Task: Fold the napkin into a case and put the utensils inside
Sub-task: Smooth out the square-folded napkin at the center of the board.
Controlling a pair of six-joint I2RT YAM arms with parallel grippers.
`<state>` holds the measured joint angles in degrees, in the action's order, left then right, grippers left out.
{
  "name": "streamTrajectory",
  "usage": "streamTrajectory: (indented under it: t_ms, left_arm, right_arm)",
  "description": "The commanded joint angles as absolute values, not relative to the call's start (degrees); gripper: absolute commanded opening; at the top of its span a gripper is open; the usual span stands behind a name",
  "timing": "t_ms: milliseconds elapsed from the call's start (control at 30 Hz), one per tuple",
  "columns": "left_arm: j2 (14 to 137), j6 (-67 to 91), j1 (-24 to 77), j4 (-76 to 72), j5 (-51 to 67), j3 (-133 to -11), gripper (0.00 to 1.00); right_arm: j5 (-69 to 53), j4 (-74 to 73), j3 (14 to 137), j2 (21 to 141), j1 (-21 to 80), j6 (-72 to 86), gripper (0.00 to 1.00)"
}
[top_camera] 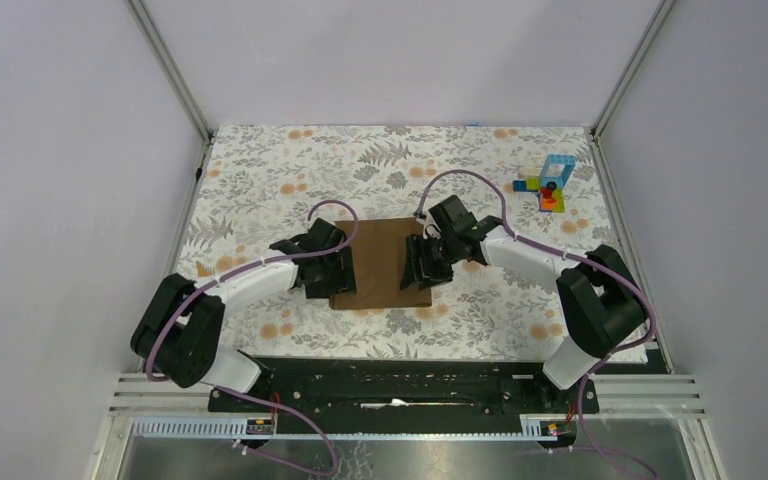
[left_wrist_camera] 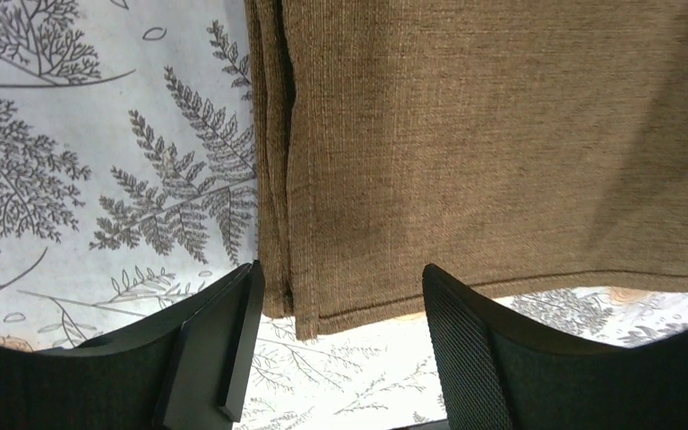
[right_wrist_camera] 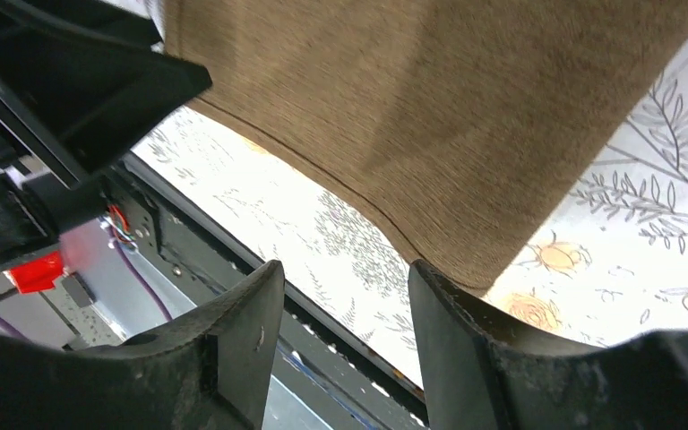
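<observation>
Across the napkin (top_camera: 380, 262), left tool (top_camera: 332, 276) opposite right tool (top_camera: 418, 266).

Left tool (left_wrist_camera: 336, 305) and right tool (right_wrist_camera: 345, 296) low, facing inward, jaws apart.

Setting: a robotics laboratory test cell, not a domestic or commercial room.

Indicators:
- Plain pale panels (top_camera: 60, 150) enclose the table on the left, rear and right sides.
- Aluminium profile posts (top_camera: 172, 70) rise from the table's two far corners and carry the panels.
- The left arm (top_camera: 250, 285) and the right arm (top_camera: 530, 255) are bolted to a black base plate (top_camera: 400, 385) along the table's near edge.
- Purple cables (top_camera: 460, 178) run exposed along both arms.
- A slotted cable duct (top_camera: 380, 428) lies in front of the base plate.
- A floral table covering (top_camera: 260, 160) dresses the work surface, with toy blocks (top_camera: 552, 185) near its far right corner.
</observation>
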<state>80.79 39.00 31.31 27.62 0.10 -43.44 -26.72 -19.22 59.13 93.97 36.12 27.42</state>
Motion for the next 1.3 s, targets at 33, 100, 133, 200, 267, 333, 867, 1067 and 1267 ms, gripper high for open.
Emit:
streamTrajectory:
  t_ms: [33,100,133,200,267,333,867,1067,1267]
  left_arm:
    - [84.7,37.92,31.46,28.31,-0.31,-46.04,0.68]
    - [84.71,38.14,31.42,29.04,-1.6,-45.93,0.68]
    - [84.34,38.1,31.46,29.35,-2.14,-45.78,0.68]
    - [83.62,37.9,31.46,29.61,-2.23,-45.14,0.69]
    - [83.12,37.94,31.46,29.55,-1.24,-44.4,0.7]
    - [82.64,38.26,31.46,30.28,-1.42,-44.1,0.7]
    - [82.4,39.28,31.44,28.93,-2.51,-41.47,0.36]
    - [81.36,39.85,31.43,28.07,-2.87,-39.98,0.28]
    - [81.89,39.75,31.46,27.63,-3.13,-39.77,0.27]
  right_arm:
    - [-25.04,-21.94,58.34,91.81,35.61,23.36,0.6]
    - [-24.73,-21.97,58.15,91.55,35.43,22.92,0.6]
    - [-24.77,-22.04,58.06,91.44,35.25,22.66,0.6]
    - [-25.03,-22.1,57.74,91.16,34.76,22.04,0.6]
    - [-25.18,-22.1,57.37,91.13,34.19,21.6,0.6]
    - [-25.43,-22.17,56.93,91.34,33.76,21.38,0.6]
    - [-24.45,-23.24,55.1,88.88,32.75,20.67,0.64]
    - [-31.66,-17.23,54.71,90.09,32.74,24.92,0.6]
    - [-37.4,-8.26,52.17,93.38,32.72,28.91,0.56]
